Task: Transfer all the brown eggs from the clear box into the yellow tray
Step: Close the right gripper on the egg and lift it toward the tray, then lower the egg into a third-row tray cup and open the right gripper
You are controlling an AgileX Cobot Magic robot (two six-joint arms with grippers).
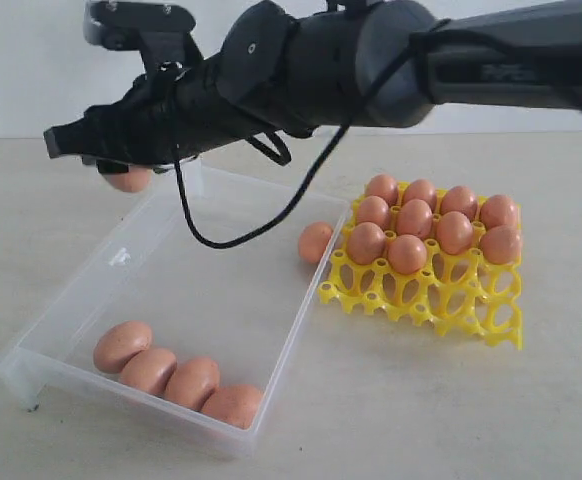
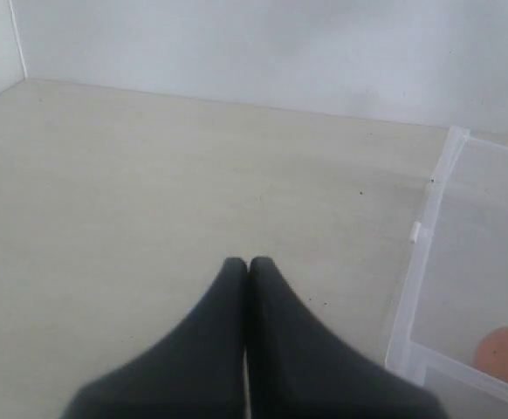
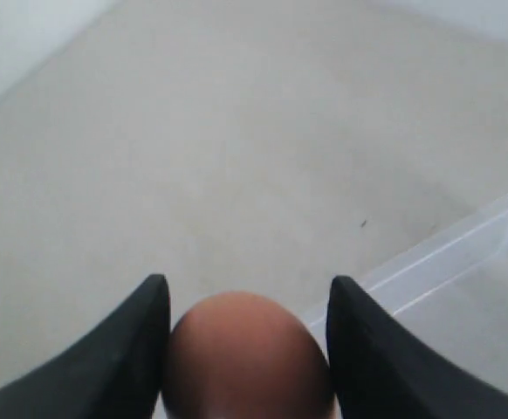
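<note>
Brown egg (image 3: 241,349) is gripped by R pincer (image 3: 247,281), w/ a finger snug on each side. In ext. view it is seen by the far-L corner of clear box (image 1: 221,285), apparently lifted.

Yellow tray (image 1: 421,295) lies off to the right in that view, across the whole box, so the carry is judged to go back along R arm's own reach. Free cups are seen in the front row and the right half of the next.

Egg's long axis can't be told: one end is cropped in R wrist view and partly hidden by the pincer in ext. view.

L pincer (image 2: 248,260) is clenched on nothing, over bare table (image 1: 471,400) beside the box, and isn't seen in ext. view.

Only ext. view shows four eggs (image 1: 176,375) at the box's near corner and a lone egg (image 1: 315,242) by the tray-side wall. Only R wrist view shows the grip's fit.
</note>
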